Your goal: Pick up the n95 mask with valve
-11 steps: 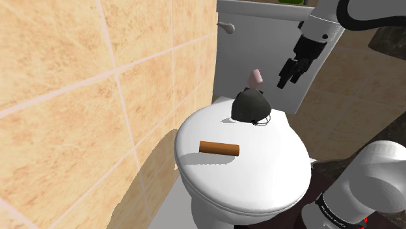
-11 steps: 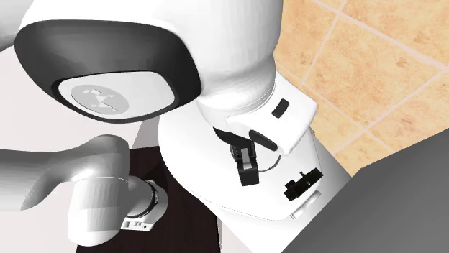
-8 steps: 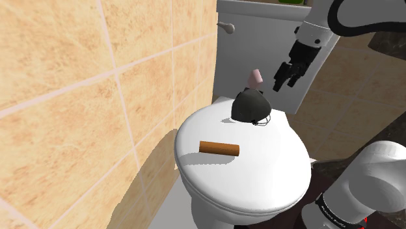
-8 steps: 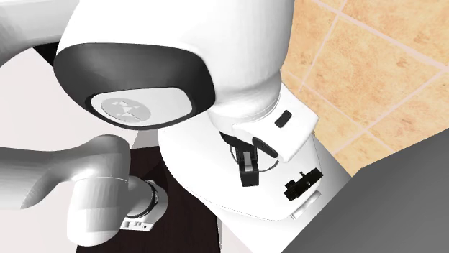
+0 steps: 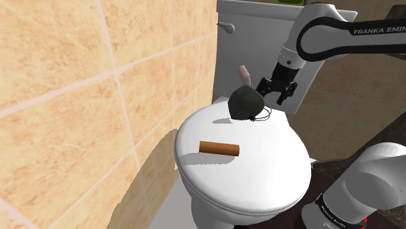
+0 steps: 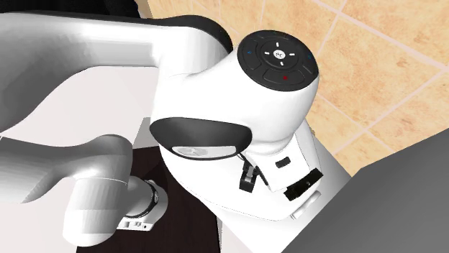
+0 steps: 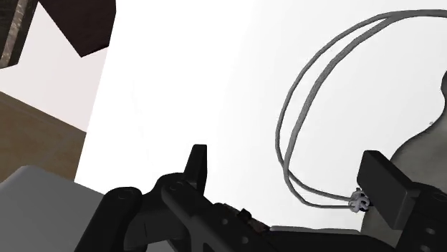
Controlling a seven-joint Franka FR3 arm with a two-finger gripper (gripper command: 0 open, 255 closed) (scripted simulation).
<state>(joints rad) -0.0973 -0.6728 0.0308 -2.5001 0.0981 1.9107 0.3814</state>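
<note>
Standing by the shoulder view, I see the dark mask [image 5: 245,103] tipped at the back of the white toilet lid [image 5: 260,170], dome facing that view's left, the gripper [image 5: 274,92] just beside it. In the second exterior view, the gripper pokes out beneath the white wrist. In the wrist view, the fingers are spread wide and clasp nothing, and the straps [image 7: 304,107] loop away across the lid.

Brown cylinder [image 5: 219,149] lies on white toilet lid [image 5: 273,172] (tiled wall [image 5: 78,97] beside)
</note>
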